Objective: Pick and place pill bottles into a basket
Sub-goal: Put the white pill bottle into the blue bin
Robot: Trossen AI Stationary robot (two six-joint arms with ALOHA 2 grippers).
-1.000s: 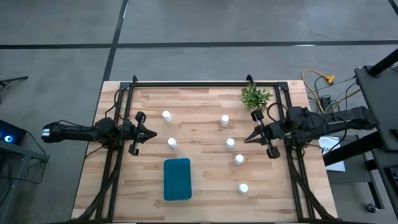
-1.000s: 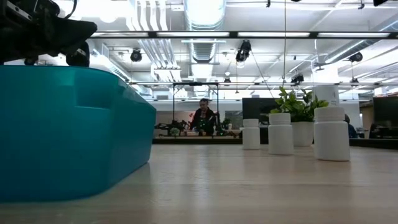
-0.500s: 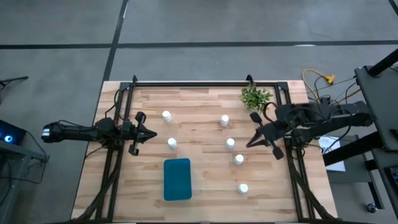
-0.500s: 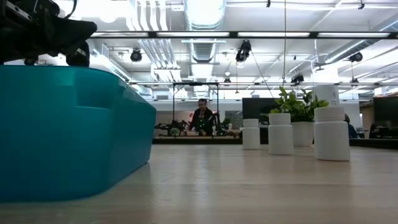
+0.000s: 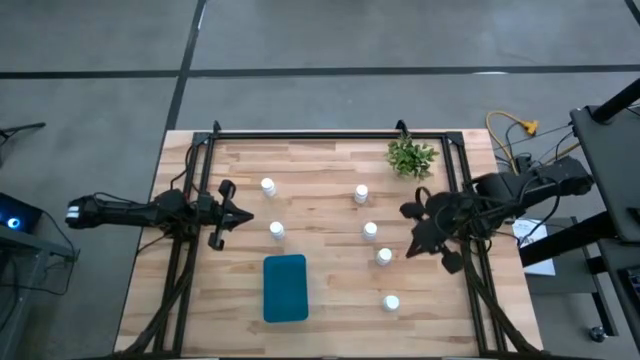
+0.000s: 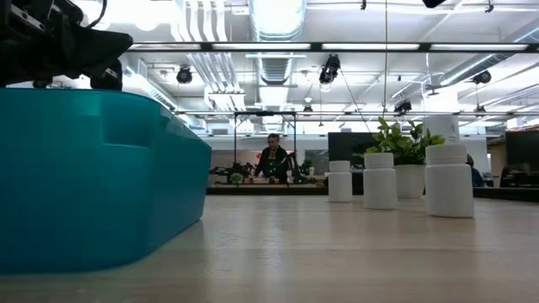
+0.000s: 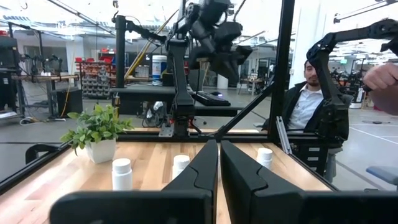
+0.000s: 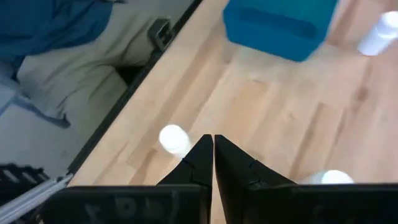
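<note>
Currently the right gripper (image 5: 414,245), fingers closed on nothing, hangs beside a pill bottle (image 5: 384,256); no bottle is in the basket (image 5: 285,288). The next move calls for opening and descending. The left gripper (image 5: 240,215) waits, closed and empty.

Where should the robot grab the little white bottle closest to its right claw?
By its round sides just under the cap, coming straight down from above. The pill bottle stands upright with bare wood all around it, so the right gripper, shut now, would open and close across it.

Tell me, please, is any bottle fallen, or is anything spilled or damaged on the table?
Nothing stands out. All six pill bottles stand upright, apart from each other, outside the teal basket. The plant stands upright at the far edge. The left tool and right tool are shut, holding nothing.
</note>
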